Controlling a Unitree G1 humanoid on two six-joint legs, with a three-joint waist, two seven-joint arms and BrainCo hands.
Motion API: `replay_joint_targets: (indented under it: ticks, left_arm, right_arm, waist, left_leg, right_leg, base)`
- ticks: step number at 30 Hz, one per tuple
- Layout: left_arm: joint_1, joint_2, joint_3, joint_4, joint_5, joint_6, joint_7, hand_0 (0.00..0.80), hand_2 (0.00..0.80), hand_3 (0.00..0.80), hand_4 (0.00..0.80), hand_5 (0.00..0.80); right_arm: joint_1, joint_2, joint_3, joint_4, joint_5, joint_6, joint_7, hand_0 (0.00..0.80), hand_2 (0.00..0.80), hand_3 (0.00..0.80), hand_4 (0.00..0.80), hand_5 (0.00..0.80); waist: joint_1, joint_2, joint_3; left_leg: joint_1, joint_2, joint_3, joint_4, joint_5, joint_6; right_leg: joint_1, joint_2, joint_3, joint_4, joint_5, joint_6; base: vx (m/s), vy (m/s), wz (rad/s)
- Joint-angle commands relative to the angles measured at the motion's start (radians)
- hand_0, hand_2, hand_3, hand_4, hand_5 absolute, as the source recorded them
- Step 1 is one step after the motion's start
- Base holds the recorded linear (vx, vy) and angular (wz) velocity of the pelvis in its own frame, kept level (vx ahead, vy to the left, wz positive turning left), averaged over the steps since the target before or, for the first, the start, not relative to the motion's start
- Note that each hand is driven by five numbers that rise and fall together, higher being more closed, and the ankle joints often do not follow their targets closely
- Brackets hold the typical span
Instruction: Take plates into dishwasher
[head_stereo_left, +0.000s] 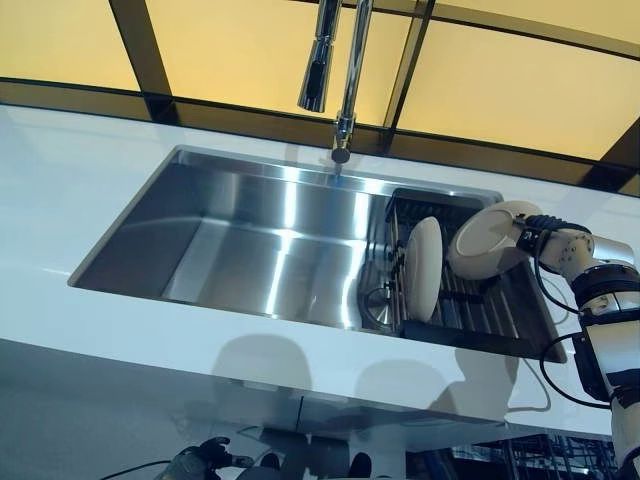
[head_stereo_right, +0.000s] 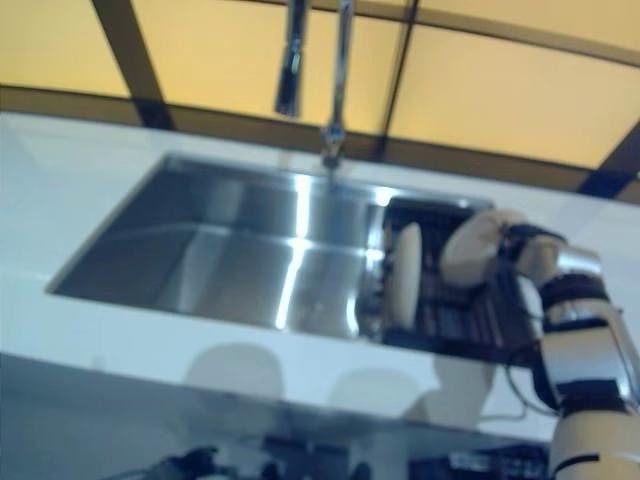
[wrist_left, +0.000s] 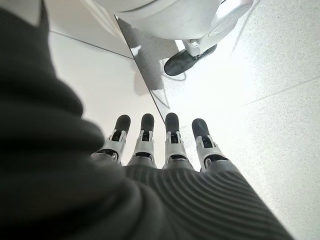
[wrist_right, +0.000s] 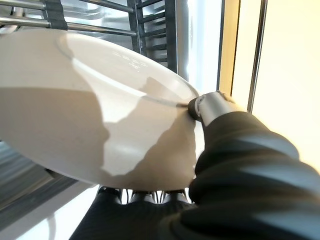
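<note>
In the left eye view, the right hand (head_stereo_left: 528, 238) clasps a white plate (head_stereo_left: 487, 240) by its right rim, tilted above the dark rack (head_stereo_left: 470, 300) at the sink's (head_stereo_left: 230, 230) right end; a second plate (head_stereo_left: 424, 268) stands on edge just left of it.

The right wrist view shows the grip: thumb over the rim, fingers curled beneath.

The left wrist view shows the left hand (wrist_left: 160, 150) hanging low, fingers straight and empty, well apart from both plates.

An open dishwasher's wire rack is visible at the bottom right of the left eye view.
</note>
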Motion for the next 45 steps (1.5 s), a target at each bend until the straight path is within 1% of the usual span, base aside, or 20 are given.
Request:
replay_joint_targets:
  ticks: [1, 8, 13, 14, 17, 22, 23, 25, 27, 28, 30, 36, 39, 42, 45]
  left_arm:
    - [-0.035, -0.015, -0.082, 0.016, -0.015, -0.005, 0.009, 0.0, 0.0, 0.0, 0.0, 0.0]
    - [-0.034, -0.014, -0.078, 0.017, -0.014, -0.007, 0.01, 0.0, 0.0, 0.0, 0.0, 0.0]
    - [-0.027, -0.013, -0.078, 0.011, -0.013, -0.006, 0.011, 0.0, 0.0, 0.0, 0.0, 0.0]
    - [-0.024, -0.014, -0.079, 0.014, -0.014, -0.008, 0.013, 0.0, 0.0, 0.0, 0.0, 0.0]
    - [-0.02, -0.01, -0.078, 0.006, -0.015, -0.006, 0.011, 0.0, 0.0, 0.0, 0.0, 0.0]
    - [-0.013, -0.007, -0.074, 0.007, -0.013, -0.009, 0.014, 0.0, 0.0, 0.0, 0.0, 0.0]
    - [-0.013, -0.006, -0.071, 0.007, -0.012, -0.008, 0.013, 0.0, 0.0, 0.0, 0.0, 0.0]
    - [-0.013, -0.006, -0.069, 0.005, -0.008, -0.006, 0.012, 0.0, 0.0, 0.0, 0.0, 0.0]
    - [-0.013, -0.006, -0.068, 0.002, -0.006, -0.005, 0.01, 0.0, 0.0, 0.0, 0.0, 0.0]
    - [-0.011, -0.006, -0.072, 0.002, -0.007, -0.008, 0.011, 0.0, 0.0, 0.0, 0.0, 0.0]
    - [-0.012, -0.009, -0.071, 0.001, -0.004, -0.008, 0.009, 0.0, 0.0, 0.0, 0.0, 0.0]
    - [-0.011, -0.016, -0.072, -0.001, 0.012, -0.014, 0.002, 0.0, 0.0, 0.0, 0.0, 0.0]
    - [-0.012, -0.021, -0.072, -0.001, 0.016, -0.016, 0.002, 0.0, 0.0, 0.0, 0.0, 0.0]
    - [-0.007, -0.023, -0.065, -0.01, 0.029, -0.014, -0.001, 0.0, 0.0, 0.0, 0.0, 0.0]
    - [-0.003, -0.019, -0.057, -0.025, 0.04, -0.001, -0.009, 0.0, 0.0, 0.0, 0.0, 0.0]
  right_arm:
    - [-0.157, -0.031, 0.067, 0.013, -0.021, -0.041, -0.006, 0.8, 0.8, 0.8, 0.8, 0.8]
    - [-0.159, -0.036, 0.066, 0.001, -0.017, -0.063, 0.002, 0.8, 0.8, 0.8, 0.8, 0.8]
    - [-0.159, -0.042, 0.063, -0.046, -0.004, -0.134, -0.01, 0.8, 0.8, 0.8, 0.8, 0.8]
    - [-0.162, -0.044, 0.061, -0.063, 0.01, -0.151, -0.022, 0.8, 0.8, 0.8, 0.8, 0.8]
    - [-0.157, -0.051, 0.054, -0.117, -0.026, -0.198, -0.062, 0.8, 0.8, 0.8, 0.8, 0.8]
    - [-0.151, -0.066, 0.057, -0.262, -0.066, -0.291, -0.194, 0.8, 0.8, 0.8, 0.8, 0.8]
    - [-0.149, -0.066, 0.056, -0.282, -0.073, -0.296, -0.212, 0.8, 0.8, 0.8, 0.8, 0.8]
    - [-0.135, -0.067, 0.043, -0.338, -0.118, -0.351, -0.269, 0.8, 0.8, 0.8, 0.8, 0.8]
    - [-0.122, -0.065, 0.032, -0.375, -0.144, -0.38, -0.304, 0.8, 0.8, 0.8, 0.8, 0.8]
    - [-0.108, -0.06, 0.021, -0.399, -0.17, -0.414, -0.324, 0.8, 0.8, 0.8, 0.8, 0.8]
    - [-0.095, -0.051, 0.014, -0.427, -0.198, -0.449, -0.356, 0.8, 0.8, 0.8, 0.8, 0.8]
    - [-0.019, -0.009, -0.041, -0.545, -0.348, -0.578, -0.501, 0.8, 0.8, 0.8, 0.8, 0.8]
    - [0.021, 0.009, -0.064, -0.601, -0.436, -0.612, -0.551, 0.8, 0.8, 0.8, 0.8, 0.8]
    - [0.068, 0.016, -0.087, -0.656, -0.513, -0.613, -0.569, 0.8, 0.8, 0.8, 0.8, 0.8]
    - [0.13, 0.01, -0.112, -0.717, -0.545, -0.609, -0.561, 0.8, 0.8, 0.8, 0.8, 0.8]
  waist:
    - [0.022, 0.001, 0.003]
    - [0.021, 0.0, 0.0]
    - [0.017, -0.002, -0.004]
    - [0.015, -0.004, -0.007]
    - [0.01, -0.004, -0.01]
    - [-0.005, -0.007, -0.012]
    - [-0.007, -0.007, -0.012]
    - [-0.012, -0.006, -0.013]
    - [-0.015, -0.004, -0.016]
    - [-0.016, -0.002, -0.017]
    - [-0.018, 0.0, -0.018]
    - [-0.024, 0.015, -0.022]
    - [-0.029, 0.022, -0.02]
    - [-0.035, 0.028, -0.019]
    - [-0.048, 0.031, -0.016]
  left_leg:
    - [-0.018, 0.007, 0.081, 0.0, -0.015, 0.005]
    - [-0.017, 0.006, 0.084, 0.0, -0.016, 0.006]
    - [-0.011, 0.005, 0.085, -0.002, -0.019, 0.006]
    - [-0.01, 0.005, 0.086, -0.002, -0.019, 0.005]
    - [-0.007, 0.003, 0.087, -0.003, -0.022, 0.007]
    - [-0.002, -0.001, 0.094, -0.002, -0.026, 0.013]
    - [-0.001, -0.001, 0.095, -0.001, -0.027, 0.013]
    - [0.0, -0.003, 0.099, 0.0, -0.03, 0.018]
    - [0.0, -0.006, 0.099, 0.001, -0.033, 0.022]
    - [0.0, -0.008, 0.1, 0.003, -0.035, 0.025]
    - [0.001, -0.011, 0.1, 0.003, -0.037, 0.029]
    - [0.003, -0.027, 0.091, 0.007, -0.047, 0.048]
    - [0.003, -0.035, 0.085, 0.012, -0.052, 0.058]
    - [0.002, -0.043, 0.079, 0.015, -0.056, 0.065]
    - [0.004, -0.051, 0.075, 0.013, -0.057, 0.071]
  right_leg:
    - [0.035, -0.007, 0.021, 0.059, -0.064, 0.052]
    - [0.036, -0.011, 0.021, 0.058, -0.062, 0.055]
    - [0.039, -0.012, 0.021, 0.057, -0.059, 0.058]
    - [0.04, -0.013, 0.022, 0.057, -0.058, 0.06]
    - [0.038, -0.015, 0.024, 0.06, -0.057, 0.063]
    - [0.032, -0.021, 0.032, 0.07, -0.053, 0.072]
    - [0.031, -0.022, 0.033, 0.071, -0.053, 0.073]
    - [0.029, -0.026, 0.038, 0.073, -0.05, 0.079]
    - [0.026, -0.029, 0.042, 0.073, -0.048, 0.083]
    - [0.024, -0.032, 0.044, 0.074, -0.047, 0.086]
    - [0.022, -0.035, 0.047, 0.075, -0.046, 0.088]
    - [0.011, -0.049, 0.059, 0.088, -0.042, 0.1]
    - [0.002, -0.059, 0.068, 0.102, -0.038, 0.103]
    - [-0.01, -0.072, 0.079, 0.12, -0.026, 0.104]
    - [-0.034, -0.085, 0.091, 0.143, 0.004, 0.109]
  base:
    - [0.0, 0.0, 0.0]
    - [0.0, 0.0, 0.0]
    - [0.0, 0.0, 0.0]
    - [0.0, 0.0, 0.0]
    - [0.0, 0.01, 0.0]
    - [-0.01, 0.025, 0.0]
    - [-0.015, 0.036, -0.01]
    - [-0.019, 0.042, -0.02]
    - [-0.019, 0.046, -0.02]
    - [-0.014, 0.052, -0.02]
    - [-0.011, 0.055, -0.02]
    - [-0.019, 0.072, -0.02]
    - [-0.039, 0.097, -0.03]
    - [-0.041, 0.113, -0.07]
    - [-0.034, 0.113, -0.13]
